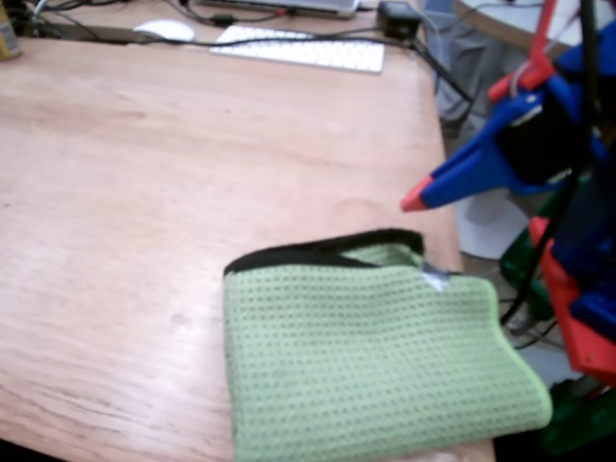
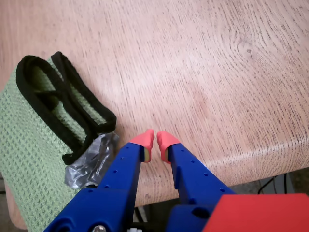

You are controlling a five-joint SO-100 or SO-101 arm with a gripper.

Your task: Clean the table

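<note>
The light reddish-brown wooden table (image 1: pixel 192 173) fills most of the fixed view and shows in the wrist view (image 2: pixel 217 72). A folded green waffle cloth (image 1: pixel 375 366) with black edging lies at the table's near right corner; in the wrist view the cloth (image 2: pixel 29 145) is at the left, with a grey tape patch (image 2: pixel 89 164) on it. My blue gripper (image 2: pixel 155 141) with red fingertips (image 2: pixel 143 139) is shut and empty. It hovers over bare wood near the table edge, just beside the cloth's black-edged end. In the fixed view the gripper (image 1: pixel 416 199) hangs above the right edge.
A white keyboard (image 1: pixel 298 48), a white mouse (image 1: pixel 164 29) and black cables (image 1: pixel 433 67) lie at the table's far edge. The arm's red and blue body (image 1: pixel 577 279) stands off the right side. The table's right edge (image 2: pixel 260 159) runs under the gripper.
</note>
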